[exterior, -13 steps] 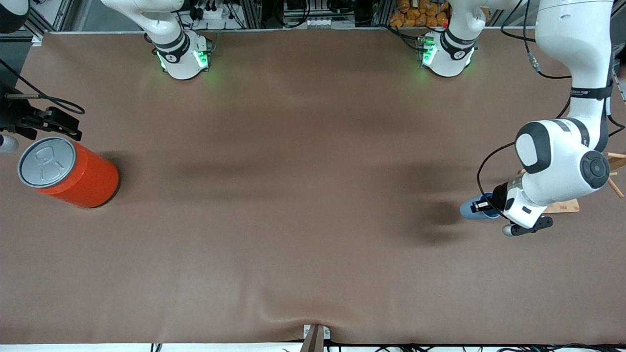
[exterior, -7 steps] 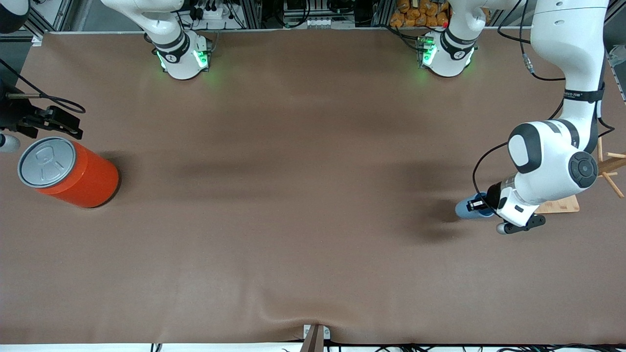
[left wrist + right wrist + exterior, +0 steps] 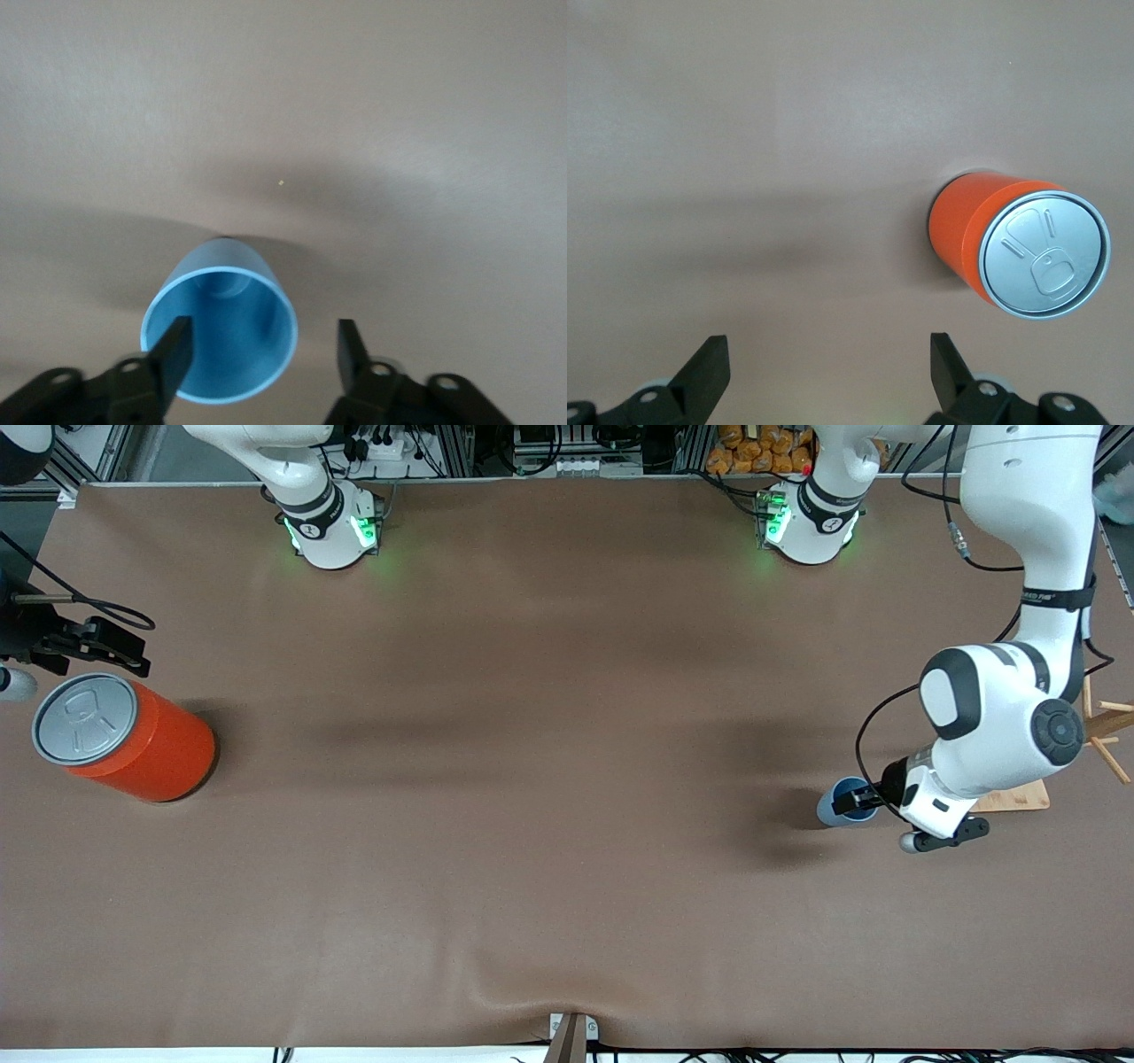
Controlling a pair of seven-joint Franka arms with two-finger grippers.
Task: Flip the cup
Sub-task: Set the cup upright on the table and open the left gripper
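Front view has the cup (image 3: 840, 804) standing mouth-up on the brown table (image 3: 532, 779) at the left arm's end, roughly 3 o'clock from the table's middle, next to a wooden stand (image 3: 1019, 797). The left gripper (image 3: 873, 804) is right at it, jaws spread, one finger (image 3: 173, 350) over the rim and not pinching anything. The right gripper (image 3: 84, 651) waits at the other end, about 12 o'clock of the orange canister (image 3: 124, 735), jaws spread wide too.
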